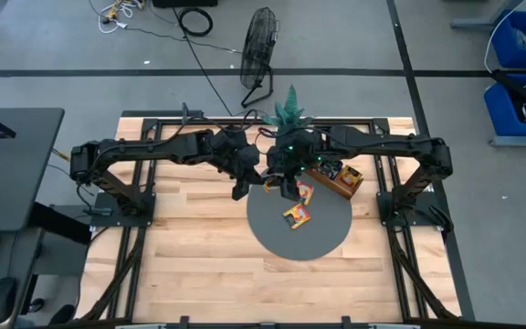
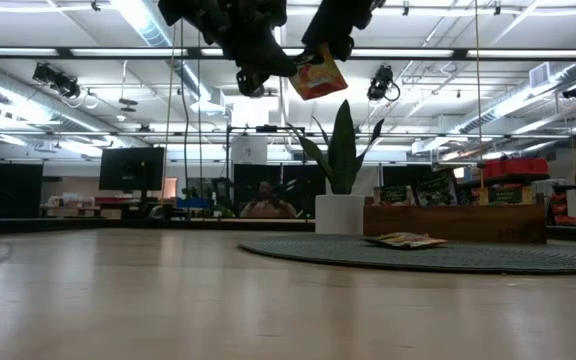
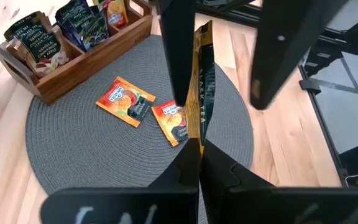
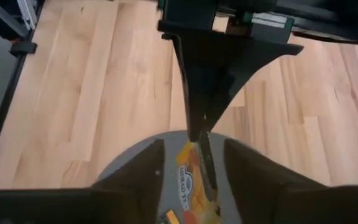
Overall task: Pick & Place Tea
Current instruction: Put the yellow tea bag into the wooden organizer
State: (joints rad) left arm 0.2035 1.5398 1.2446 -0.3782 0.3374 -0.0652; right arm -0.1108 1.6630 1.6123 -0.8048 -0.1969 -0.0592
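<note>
An orange-yellow tea sachet (image 2: pixel 318 75) is held high above the grey round mat (image 1: pixel 299 239), between both grippers. My left gripper (image 3: pixel 199 144) is shut on it and also shows in the right wrist view (image 4: pixel 197 130). My right gripper (image 4: pixel 193 150) is open, with one finger on either side of the same sachet (image 4: pixel 191 174); whether a finger touches it I cannot tell. Two more orange sachets (image 3: pixel 125 99) (image 3: pixel 174 122) lie flat on the mat. Dark sachets (image 3: pixel 36 37) stand in the wooden tray (image 3: pixel 95 59). My left gripper pinches the orange sachet between its two shut fingers, at the edge (image 3: pixel 202 124) that faces the table's left. The fingers (image 2: pixel 268 65) come in from the left, slanting down. The sachet is lifted clear of the mat, standing on edge and slightly tilted.
The wooden tray (image 1: pixel 338 177) sits at the mat's far right edge, right of the grippers. A potted plant (image 1: pixel 290 111) stands at the table's far edge, behind the grippers. Bare wooden tabletop (image 1: pixel 190 256) lies to the left of and nearer than the mat.
</note>
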